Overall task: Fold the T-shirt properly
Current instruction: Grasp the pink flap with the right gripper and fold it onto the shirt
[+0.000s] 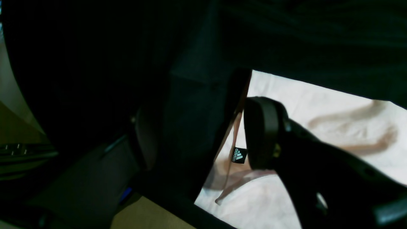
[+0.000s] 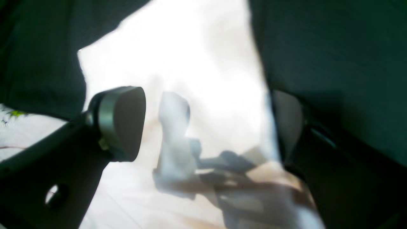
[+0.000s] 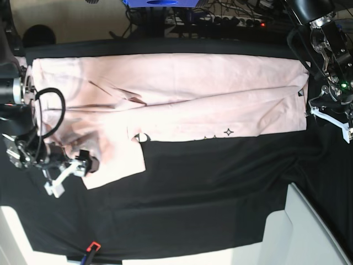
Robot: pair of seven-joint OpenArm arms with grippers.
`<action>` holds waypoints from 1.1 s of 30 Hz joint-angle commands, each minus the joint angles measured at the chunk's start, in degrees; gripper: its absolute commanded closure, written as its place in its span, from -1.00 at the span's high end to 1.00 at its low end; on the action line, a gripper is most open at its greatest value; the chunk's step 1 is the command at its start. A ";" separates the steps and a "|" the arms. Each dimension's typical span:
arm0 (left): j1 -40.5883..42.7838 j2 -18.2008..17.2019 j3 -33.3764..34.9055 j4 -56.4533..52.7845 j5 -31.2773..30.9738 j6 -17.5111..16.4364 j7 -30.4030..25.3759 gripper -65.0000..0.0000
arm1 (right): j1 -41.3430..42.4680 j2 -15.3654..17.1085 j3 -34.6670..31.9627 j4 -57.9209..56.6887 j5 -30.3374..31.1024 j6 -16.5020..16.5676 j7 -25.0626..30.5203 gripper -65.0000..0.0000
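T-shirt [image 3: 182,88], pale pink cotton, long folded band

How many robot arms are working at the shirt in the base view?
2. One arm is at the image's left edge, by the T-shirt sleeve end; the other arm is at the right edge, by the hem corner. None seems hidden.

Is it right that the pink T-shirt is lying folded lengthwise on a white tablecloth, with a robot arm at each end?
Not quite: the cloth under the T-shirt is black, not white, as the base view shows. The rest holds: the shirt lies folded lengthwise with an arm at each end.
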 commanded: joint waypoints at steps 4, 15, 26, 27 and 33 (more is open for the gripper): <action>-0.43 -0.90 -0.26 1.01 0.31 0.45 -1.02 0.24 | 1.31 -1.24 -0.20 0.41 0.15 0.57 -1.17 0.32; -0.43 -0.90 -0.26 0.92 0.04 0.45 -1.02 0.24 | 1.49 -1.24 0.07 0.68 0.51 0.57 -0.56 -0.75; -0.52 -0.82 -0.26 0.92 0.04 0.45 -1.02 0.24 | 0.34 -1.24 0.24 10.96 0.59 0.57 -1.96 -1.00; -0.52 -0.82 -0.26 0.92 0.04 0.45 -1.02 0.24 | 0.17 -1.24 0.24 12.46 0.59 0.57 -3.46 -1.00; -0.70 -0.90 -0.17 0.74 0.39 0.45 -1.02 0.24 | -5.55 -1.16 3.67 22.48 0.68 0.57 -13.13 -1.00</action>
